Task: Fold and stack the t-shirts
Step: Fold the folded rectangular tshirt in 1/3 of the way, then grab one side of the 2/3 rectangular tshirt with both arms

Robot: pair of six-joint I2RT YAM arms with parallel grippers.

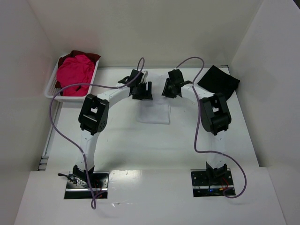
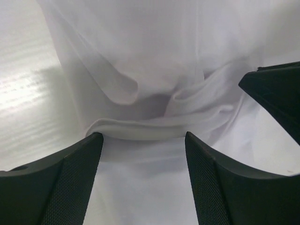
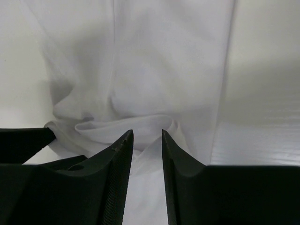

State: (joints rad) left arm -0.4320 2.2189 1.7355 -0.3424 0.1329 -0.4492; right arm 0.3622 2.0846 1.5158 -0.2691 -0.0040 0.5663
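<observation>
The white t-shirt (image 1: 154,112) lies on the counter (image 1: 122,145) at the middle of the top view. It is partly folded, and its middle sits right under both grippers. The rest of the cloth spreads from them toward the top and the bottom of the frame.

The left gripper (image 2: 143,138) has its jaws wide apart. They straddle a raised, rolled ridge of white cloth that crosses the left wrist view from left to right, just beyond the tips. The right gripper (image 3: 146,135) has its jaws drawn close, with only a narrow slit between them. The same bunched ridge sits at their tips, but I cannot tell whether any cloth is pinched in the slit.

The ridge's long axis runs from one gripper to the other, and both are about equally near it, one toward each end. Each gripper shows at the edge of the other's wrist view, so they are close side by side.

This looks like the grasp before a fold. The left jaws probably need to close on the ridge so that both arms can carry it down over the flat part.

The black t-shirt (image 1: 219,80) lies at the upper right. The pink t-shirt (image 1: 75,75) and the dark red t-shirt (image 1: 89,56) are heaped in the basket (image 1: 50,92) at the upper left, not yet folded.
</observation>
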